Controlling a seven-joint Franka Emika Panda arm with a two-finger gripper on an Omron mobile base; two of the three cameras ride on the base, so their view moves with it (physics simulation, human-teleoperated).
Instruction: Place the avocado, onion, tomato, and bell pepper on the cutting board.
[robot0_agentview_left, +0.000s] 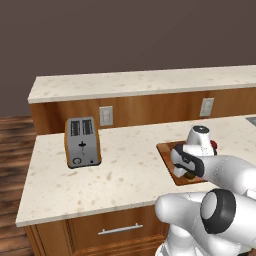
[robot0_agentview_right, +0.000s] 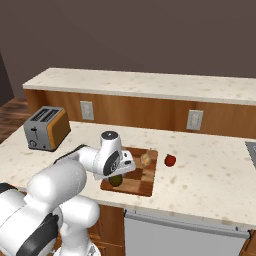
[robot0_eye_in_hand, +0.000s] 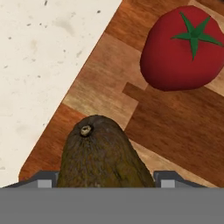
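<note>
Avocado (robot0_eye_in_hand: 104, 153) clamped in pincer (robot0_eye_in_hand: 105, 179) | checkered cutting board (robot0_agentview_right: 142, 182) | speckled counter (robot0_agentview_left: 125, 175) | wood floor (robot0_agentview_left: 15, 145)

Cutting board (robot0_agentview_right: 142, 181) on the counter (robot0_agentview_right: 210, 175) near its front edge, avocado (robot0_agentview_right: 115, 180) on the board's front left part, onion (robot0_agentview_right: 145, 160) behind it on the board, a tomato (robot0_eye_in_hand: 181, 50) on the board beyond the avocado, another red fruit (robot0_agentview_right: 170, 160) on the counter just right of the board, toaster (robot0_agentview_right: 46, 128) well to the left.

**Kitchen backdrop**

A speckled pale counter (robot0_agentview_left: 130, 170) sits on wooden cabinets with a drawer handle (robot0_agentview_left: 120, 229). Behind it, a raised ledge (robot0_agentview_right: 150, 84), two wall outlets (robot0_agentview_right: 87, 110), a toaster (robot0_agentview_left: 82, 142), dark wall (robot0_agentview_left: 125, 30), plank floor (robot0_agentview_left: 12, 150).
</note>
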